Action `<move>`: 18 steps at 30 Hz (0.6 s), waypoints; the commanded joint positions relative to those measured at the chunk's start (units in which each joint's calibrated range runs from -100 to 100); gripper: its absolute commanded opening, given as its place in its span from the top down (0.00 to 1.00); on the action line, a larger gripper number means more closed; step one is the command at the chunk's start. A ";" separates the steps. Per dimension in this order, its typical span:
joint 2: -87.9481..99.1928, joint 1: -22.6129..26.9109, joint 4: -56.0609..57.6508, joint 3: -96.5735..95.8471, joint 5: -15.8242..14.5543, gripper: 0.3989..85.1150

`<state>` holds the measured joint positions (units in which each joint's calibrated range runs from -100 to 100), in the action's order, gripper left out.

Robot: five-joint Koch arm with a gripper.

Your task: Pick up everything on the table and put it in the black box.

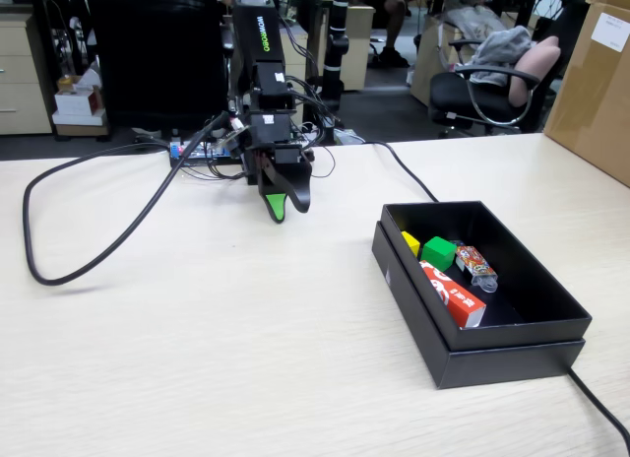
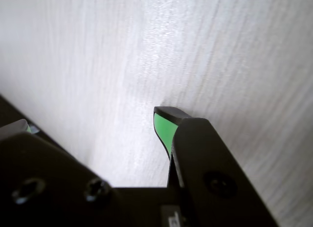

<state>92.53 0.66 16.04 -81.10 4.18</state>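
The black box (image 1: pixel 512 354) lies on the table at the right in the fixed view. Inside it are the yellow cube (image 1: pixel 410 243), the green cube (image 1: pixel 439 252) and the red block with a white logo (image 1: pixel 452 293). My gripper (image 1: pixel 288 206) hangs at the arm's base, left of the box and well apart from it, pointing down just above the table. It holds nothing. In the wrist view my gripper (image 2: pixel 93 123) shows a green-padded finger (image 2: pixel 164 128) on the right, the other jaw at the left edge, and bare table between them.
An orange-printed wrapped packet (image 1: pixel 476 266) also lies in the box. A black cable (image 1: pixel 118 240) loops over the table's left side, and another (image 1: pixel 600 403) runs off at the front right. A tall brown carton (image 1: pixel 596 83) stands at the far right.
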 commanded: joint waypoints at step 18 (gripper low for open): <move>2.42 0.29 -17.63 -11.83 -0.73 0.42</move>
<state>95.69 0.95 -2.14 -92.42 4.03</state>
